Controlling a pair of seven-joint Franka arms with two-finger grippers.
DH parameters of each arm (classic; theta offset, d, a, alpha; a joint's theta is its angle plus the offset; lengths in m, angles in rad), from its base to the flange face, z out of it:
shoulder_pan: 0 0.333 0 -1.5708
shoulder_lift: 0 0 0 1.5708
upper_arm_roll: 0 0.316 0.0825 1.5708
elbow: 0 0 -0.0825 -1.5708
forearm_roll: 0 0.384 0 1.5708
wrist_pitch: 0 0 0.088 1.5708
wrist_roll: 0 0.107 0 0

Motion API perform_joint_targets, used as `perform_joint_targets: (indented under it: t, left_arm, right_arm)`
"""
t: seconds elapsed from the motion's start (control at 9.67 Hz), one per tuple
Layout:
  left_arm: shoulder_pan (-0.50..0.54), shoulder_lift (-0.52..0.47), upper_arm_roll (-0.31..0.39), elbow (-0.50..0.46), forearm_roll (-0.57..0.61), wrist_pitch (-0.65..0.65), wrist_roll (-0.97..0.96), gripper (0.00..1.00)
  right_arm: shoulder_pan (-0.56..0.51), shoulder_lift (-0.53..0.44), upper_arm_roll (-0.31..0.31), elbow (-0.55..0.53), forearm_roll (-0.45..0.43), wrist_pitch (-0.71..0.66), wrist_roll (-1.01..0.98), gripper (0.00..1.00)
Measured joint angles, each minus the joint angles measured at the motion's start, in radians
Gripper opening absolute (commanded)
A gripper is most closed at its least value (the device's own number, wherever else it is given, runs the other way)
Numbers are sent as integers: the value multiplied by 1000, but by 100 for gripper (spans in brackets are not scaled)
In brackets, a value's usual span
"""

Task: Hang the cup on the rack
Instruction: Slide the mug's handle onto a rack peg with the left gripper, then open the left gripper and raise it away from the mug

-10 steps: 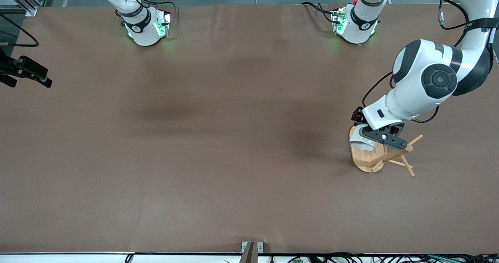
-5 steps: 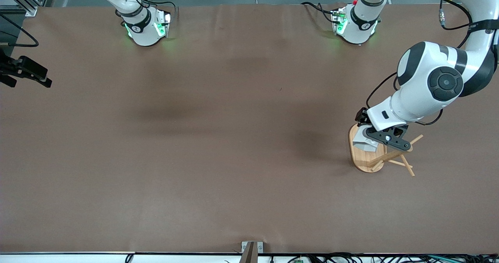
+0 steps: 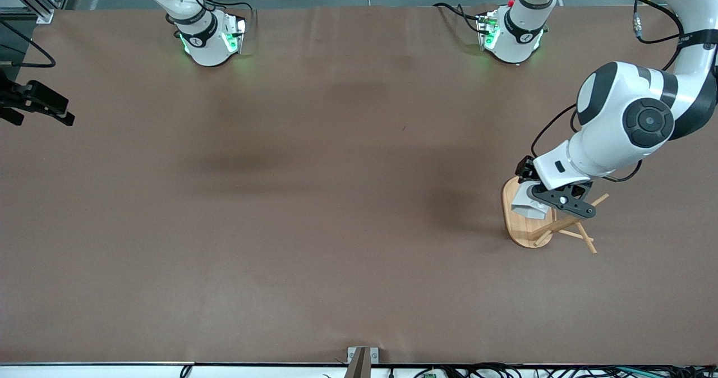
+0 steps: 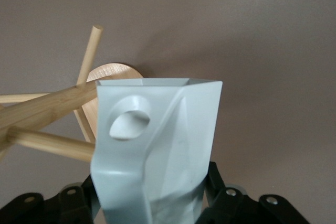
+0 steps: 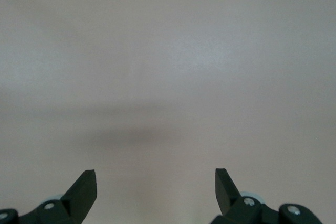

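At the far left edge of the front view, the black right gripper [image 3: 36, 104] juts in over the brown table [image 3: 314, 198]. In the upper left of that frame only the right arm's base [image 3: 208, 40] shows, glowing green; the arm waits with its gripper at the edge of this view. The right wrist view supplies what is missing: the right gripper [image 5: 156, 190] hangs over bare table, its two dark fingertips [image 5: 84, 187] standing wide apart with nothing between them. Toward the right of the front view, the left arm reaches down from the upper right corner, and the left gripper [image 3: 541, 201] sits over the rack [image 3: 521, 229], clamped on the cup [image 3: 529, 205], which shows only as a white patch above the oval base. The left wrist view shows far more: the cup's [image 4: 157, 145] faceted body, its hexagonal rim, and the handle's round hole just beside a bamboo peg [image 4: 50, 142], with no peg through it.
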State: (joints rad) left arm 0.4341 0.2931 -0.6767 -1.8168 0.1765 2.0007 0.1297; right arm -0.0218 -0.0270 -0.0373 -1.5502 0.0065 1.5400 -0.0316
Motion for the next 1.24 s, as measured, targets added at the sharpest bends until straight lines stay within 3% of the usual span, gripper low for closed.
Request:
perform_joint_targets:
  t: [0.41,0.52,0.62,1.03,1.24]
  left_arm:
    - [23,27,0,1,0,21,20,28]
    - [28,30,0,3,0,23,35,37]
    - [35,33,0,6,0,25,45,99]
    - [40,46,-2,64,0,26,41,100]
    - [39,30,-8,140,-1,-55,-2,100]
  right_arm:
    - [0,0,0,-1,0,0,0,99]
    - [0,0,0,-1,0,0,0,99]
    - [0,0,0,-1,0,1,0,100]
    - [0,0,0,-2,0,2,0,100]
    - [0,0,0,-2,0,3,0,100]
